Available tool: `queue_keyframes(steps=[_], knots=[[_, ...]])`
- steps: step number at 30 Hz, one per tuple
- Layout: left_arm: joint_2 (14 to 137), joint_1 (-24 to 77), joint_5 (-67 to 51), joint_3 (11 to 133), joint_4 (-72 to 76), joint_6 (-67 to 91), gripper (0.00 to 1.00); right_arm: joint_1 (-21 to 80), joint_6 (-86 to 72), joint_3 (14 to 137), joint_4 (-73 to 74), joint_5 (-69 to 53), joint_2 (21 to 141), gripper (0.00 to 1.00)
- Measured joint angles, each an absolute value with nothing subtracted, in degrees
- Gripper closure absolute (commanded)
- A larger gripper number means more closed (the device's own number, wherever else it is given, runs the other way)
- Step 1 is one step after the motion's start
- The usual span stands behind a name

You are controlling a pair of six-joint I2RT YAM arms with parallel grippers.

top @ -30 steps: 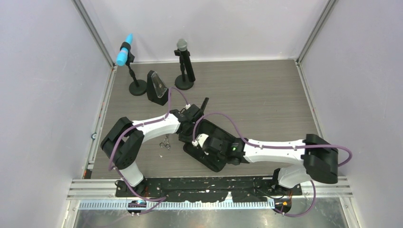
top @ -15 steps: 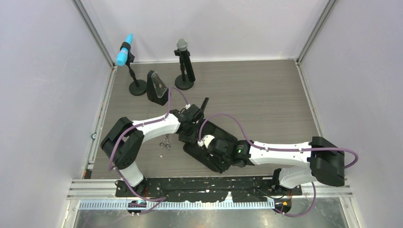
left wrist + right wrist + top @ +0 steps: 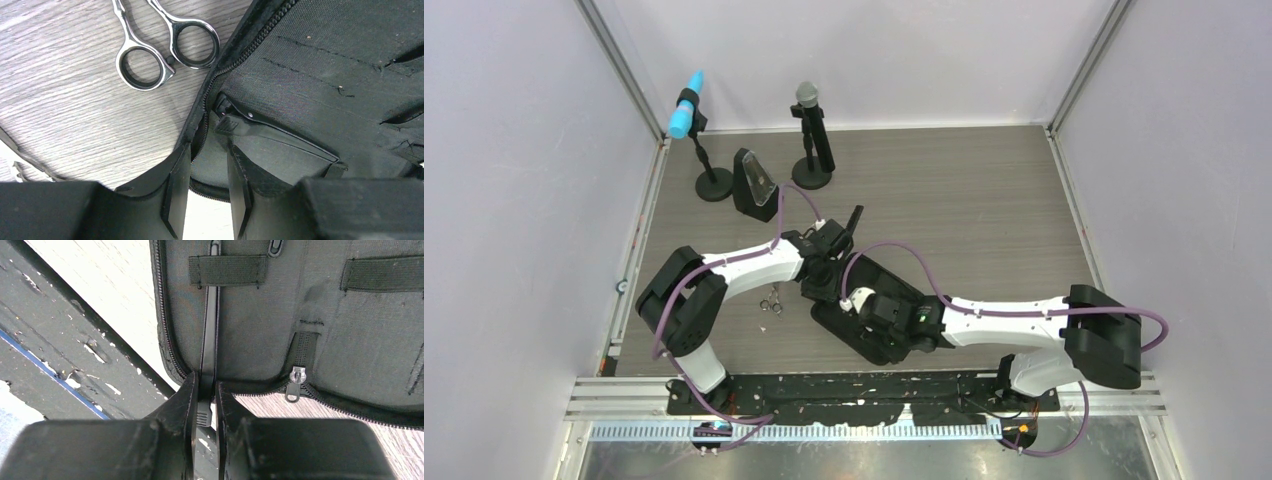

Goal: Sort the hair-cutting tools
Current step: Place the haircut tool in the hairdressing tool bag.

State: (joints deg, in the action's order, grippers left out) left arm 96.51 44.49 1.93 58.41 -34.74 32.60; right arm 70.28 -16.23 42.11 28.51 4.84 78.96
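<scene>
Right arm [image 3: 1004,315] outstretched (gripper [image 3: 205,382] pinching hair clip [image 3: 210,340]).

A grey wood-grain bench [image 3: 984,200] sits boxed in by plain pale walls [image 3: 504,200] on three sides. Aluminium posts [image 3: 619,70] run up the back corners. A slotted metal rail [image 3: 1124,395] crosses the near edge. The light is even and soft.

txt: none legible | labels/brands: none | nos./signs: none | views: top, L+R wrist
</scene>
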Motion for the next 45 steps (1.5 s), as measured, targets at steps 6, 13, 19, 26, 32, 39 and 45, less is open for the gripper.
queue_keyframes(steps=[6,13,19,26,32,39,45], knots=[[96.51,44.49,0.62,58.39,-34.33,32.77,0.66,70.28,-14.13,45.41,31.44,5.17,79.18,0.95],[96.51,44.49,-0.40,58.24,-33.80,33.01,0.66,70.28,-11.55,50.00,31.97,5.52,83.37,0.95],[96.36,44.45,-0.54,57.91,-33.41,33.91,0.67,70.28,-11.09,50.13,29.82,5.98,86.41,0.95],[95.64,44.21,-1.48,56.75,-31.75,36.05,0.71,70.28,-12.21,48.93,25.28,4.69,86.52,0.91],[94.67,43.99,-2.72,55.11,-29.32,38.63,0.72,70.22,-13.85,48.36,23.03,0.93,86.48,0.72],[94.13,43.88,-4.38,54.08,-27.55,40.56,0.71,68.47,-16.53,46.92,21.19,-3.31,83.18,0.56],[93.36,43.83,-4.45,53.34,-26.76,41.41,0.62,66.59,-19.38,46.06,23.92,-0.82,72.49,0.50]])
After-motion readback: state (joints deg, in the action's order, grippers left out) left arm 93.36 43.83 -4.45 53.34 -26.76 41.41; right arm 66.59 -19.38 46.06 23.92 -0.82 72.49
